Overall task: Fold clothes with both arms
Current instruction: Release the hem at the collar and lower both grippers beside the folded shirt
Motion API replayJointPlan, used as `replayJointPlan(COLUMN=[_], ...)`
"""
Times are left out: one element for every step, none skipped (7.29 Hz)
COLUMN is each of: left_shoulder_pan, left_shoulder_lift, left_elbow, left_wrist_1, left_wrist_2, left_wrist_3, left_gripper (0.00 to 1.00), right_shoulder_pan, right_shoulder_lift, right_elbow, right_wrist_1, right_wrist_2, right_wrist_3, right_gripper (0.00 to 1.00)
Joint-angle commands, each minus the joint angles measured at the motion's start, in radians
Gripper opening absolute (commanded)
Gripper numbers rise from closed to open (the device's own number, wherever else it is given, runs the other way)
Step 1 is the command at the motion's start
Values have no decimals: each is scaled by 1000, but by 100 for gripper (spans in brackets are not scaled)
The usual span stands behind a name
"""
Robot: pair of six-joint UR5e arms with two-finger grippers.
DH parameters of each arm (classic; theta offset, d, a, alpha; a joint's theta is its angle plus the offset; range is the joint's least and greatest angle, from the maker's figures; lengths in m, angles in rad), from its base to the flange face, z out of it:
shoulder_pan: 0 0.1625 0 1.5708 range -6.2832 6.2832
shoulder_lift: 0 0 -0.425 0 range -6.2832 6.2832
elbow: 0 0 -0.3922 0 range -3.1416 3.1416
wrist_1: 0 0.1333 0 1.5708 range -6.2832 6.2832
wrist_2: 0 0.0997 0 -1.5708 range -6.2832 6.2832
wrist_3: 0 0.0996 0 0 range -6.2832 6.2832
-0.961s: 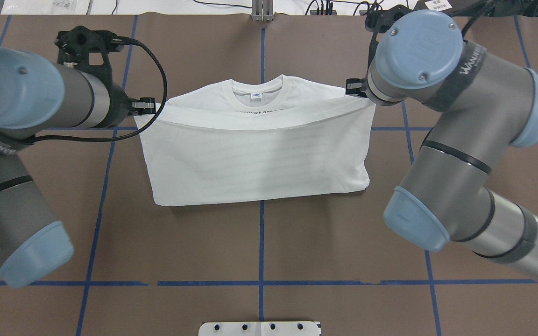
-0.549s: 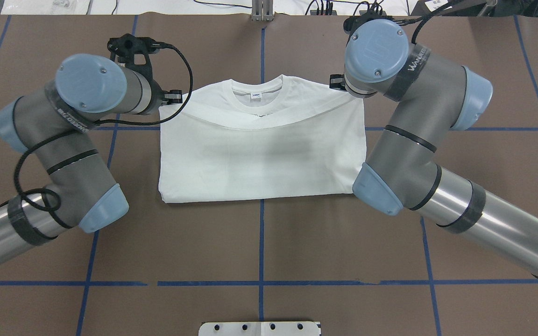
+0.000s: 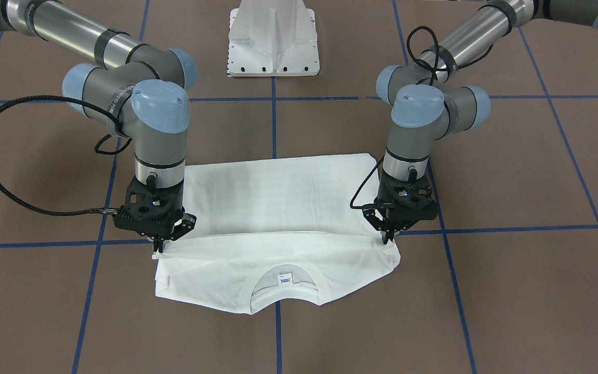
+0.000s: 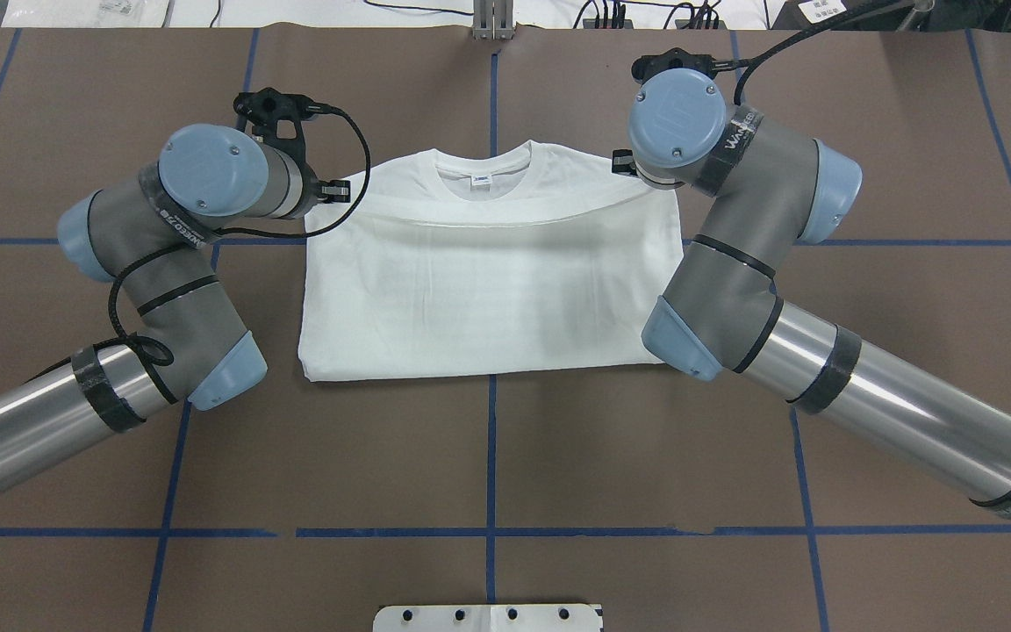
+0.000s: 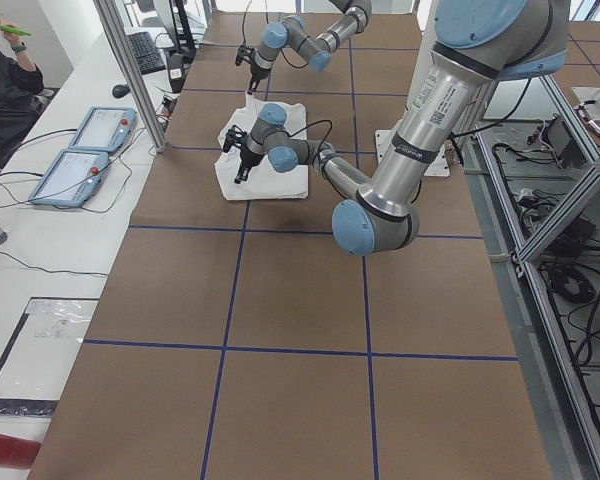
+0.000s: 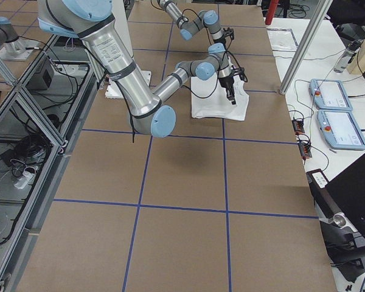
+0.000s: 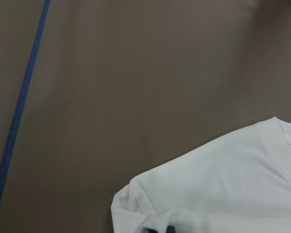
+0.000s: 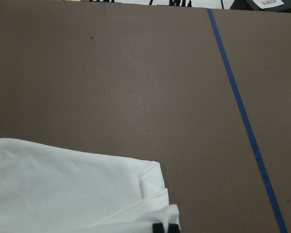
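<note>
So, the white long-sleeved cotton shirt (image 4: 488, 298) is lying flat around the middle of the brown paper-covered table (image 4: 488, 456) with the blue tape grid. It's folded in half, so its lower part sits on top of the chest. The folded-over edge stops just short of the ribbed round collar (image 4: 523, 158), and the small neck label (image 4: 480, 180) shows. The black left gripper (image 3: 387, 238) points down at a slant at one corner of that top edge, fingers narrow and pinched on the fabric. The black right gripper (image 3: 159, 248) does the same at the other corner, pinching a little bunch of cloth. Both wrist cameras show a crumpled white corner right at the fingertips, with bare table beyond. The white metal pedestal base (image 3: 274, 39) sits at the robot's side of the table, well apart from the shirt.
</note>
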Motion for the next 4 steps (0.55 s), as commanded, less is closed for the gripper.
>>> replayJointPlan(left_shoulder_pan=[2,0,0,0], left_shoulder_lift=[-1,0,6,21], left_elbow=[6,3,0,-2], left_wrist_1=[-7,-7,-27,-95], left_wrist_2=[-1,-1,-1,-1], left_wrist_3=[4,3,7,6], left_gripper=[0,3,82,100], right_shoulder_pan=[-5,-8,-17,-16], right_shoulder_lift=[4,1,-2,-4], right_elbow=[-20,-20,-20,-12], right_wrist_1=[21,27,47,56], right_wrist_2=[1,-1,-2,-4], right_wrist_3=[7,1,1,0], right_gripper=[0,79,99,100])
